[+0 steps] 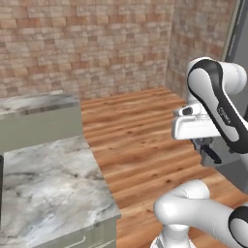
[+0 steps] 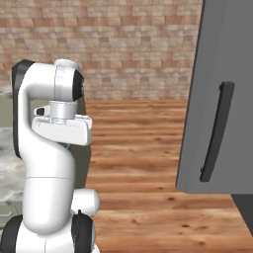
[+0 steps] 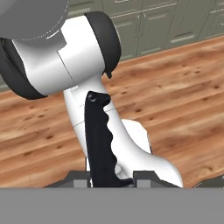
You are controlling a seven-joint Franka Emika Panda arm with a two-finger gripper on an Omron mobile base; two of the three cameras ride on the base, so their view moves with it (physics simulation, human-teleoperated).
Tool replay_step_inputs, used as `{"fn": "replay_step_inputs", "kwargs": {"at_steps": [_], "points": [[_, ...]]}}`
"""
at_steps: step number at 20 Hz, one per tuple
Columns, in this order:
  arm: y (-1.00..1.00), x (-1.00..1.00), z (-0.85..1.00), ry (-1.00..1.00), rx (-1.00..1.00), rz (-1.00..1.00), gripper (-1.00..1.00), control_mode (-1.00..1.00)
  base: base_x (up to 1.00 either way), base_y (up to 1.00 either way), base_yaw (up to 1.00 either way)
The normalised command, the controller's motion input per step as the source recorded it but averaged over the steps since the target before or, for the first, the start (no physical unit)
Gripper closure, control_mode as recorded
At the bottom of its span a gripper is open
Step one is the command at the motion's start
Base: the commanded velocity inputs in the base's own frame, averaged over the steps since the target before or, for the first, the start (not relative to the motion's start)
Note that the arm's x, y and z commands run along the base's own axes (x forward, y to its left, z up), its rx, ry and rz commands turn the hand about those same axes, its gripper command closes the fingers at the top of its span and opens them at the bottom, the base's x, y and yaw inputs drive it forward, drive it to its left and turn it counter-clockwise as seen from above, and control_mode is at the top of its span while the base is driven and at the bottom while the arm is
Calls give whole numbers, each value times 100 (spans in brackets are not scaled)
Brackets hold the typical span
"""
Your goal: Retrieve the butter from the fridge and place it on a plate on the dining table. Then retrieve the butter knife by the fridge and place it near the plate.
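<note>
1. The butter knife point(image 3: 101, 140) is standing up between the dark finger tips in the hand view, its black contoured handle pointing away from the camera.
2. The gripper point(image 3: 104, 180) is clamping narrowly on the knife; in the left base view the gripper point(image 1: 207, 151) appears to be carrying something dark, though it is too small to tell.
3. The fridge point(image 2: 217, 99) is standing open at the right.
4. A marble-topped counter point(image 1: 48, 179), perhaps the dining table, is lying to the arm's left.
</note>
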Motion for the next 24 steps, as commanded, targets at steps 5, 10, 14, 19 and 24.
{"fn": "replay_step_inputs", "kwargs": {"at_steps": [5,10,14,19,24], "points": [[0,0,0,0,0,0,100,100,92,-9,0],[0,0,0,0,0,0,100,100,12,-81,1],[0,0,0,0,0,0,100,100,1,-10,1],[0,0,0,0,0,0,100,100,11,83,0],[0,0,0,0,0,0,100,100,47,-7,4]]}}
